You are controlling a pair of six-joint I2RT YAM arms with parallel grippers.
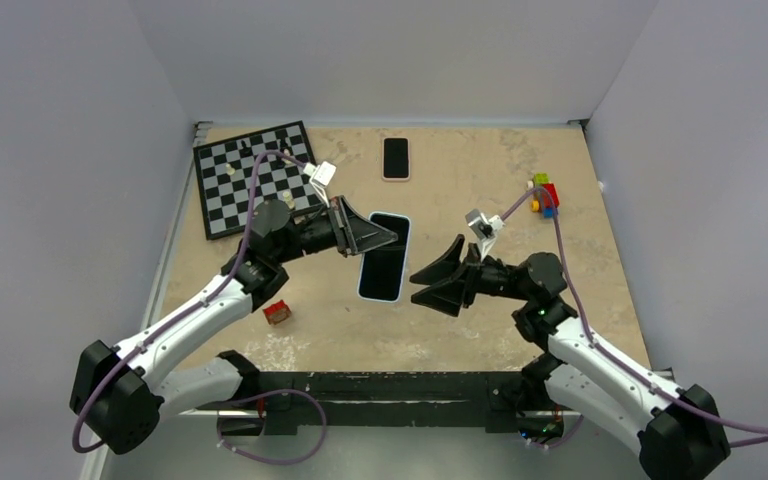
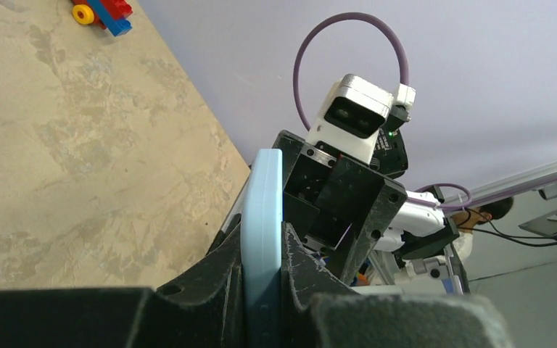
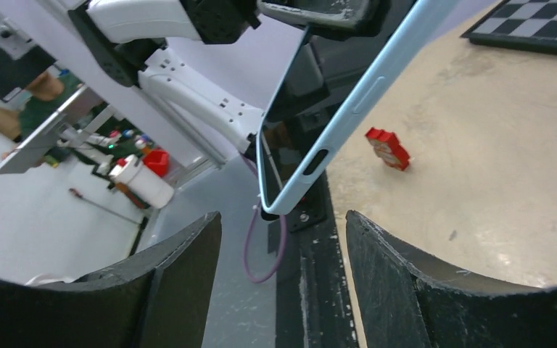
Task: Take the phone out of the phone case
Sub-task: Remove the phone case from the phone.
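Note:
A phone with a dark screen sits in a light blue case [image 1: 383, 257], held above the middle of the table. My left gripper [image 1: 380, 233] is shut on the case's upper left edge; in the left wrist view the blue case edge [image 2: 262, 239] is clamped between the two black fingers. My right gripper [image 1: 430, 281] is open just right of the case's lower end and does not touch it. In the right wrist view the case [image 3: 348, 109] hangs tilted ahead of the spread fingers [image 3: 413, 283], its lower corner above the gap.
A second phone [image 1: 396, 158] lies at the back middle. A chessboard [image 1: 255, 177] with a few pieces lies at the back left. A small red block [image 1: 277, 312] sits near the left arm. Coloured bricks [image 1: 544, 194] lie at the right.

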